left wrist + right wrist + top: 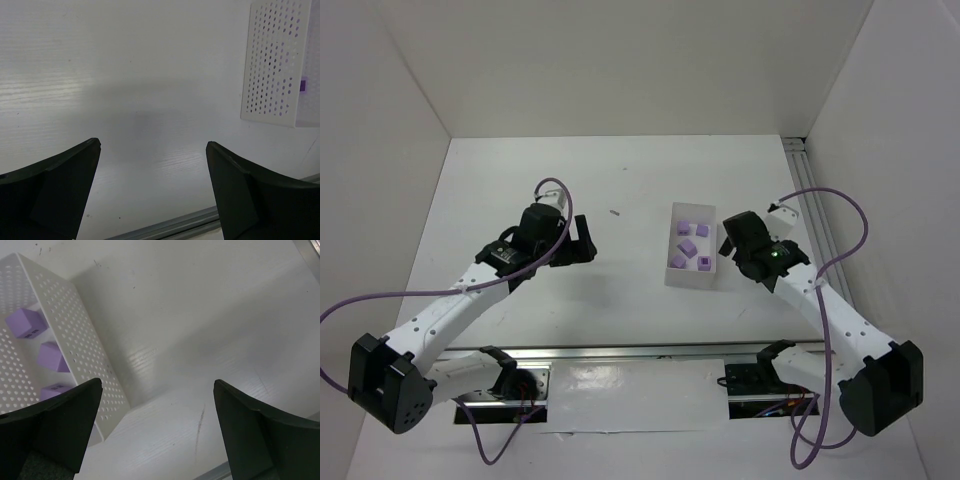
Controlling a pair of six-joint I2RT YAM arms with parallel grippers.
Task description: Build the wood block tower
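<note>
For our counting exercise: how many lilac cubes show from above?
5 cubes, all inside the white tray: one at its far end, one right of centre, one mid-tray, two at its near end. None seems hidden.

You get bright, even light from above. The white table (pixel 620 180) shines in a streak in the right wrist view. A soft grey shadow lies beside the tray (pixel 75 325). The purple blocks (pixel 25 322) look sharp.

Perforated white tray (pixel 691 281) on white table (pixel 620 180)
</note>
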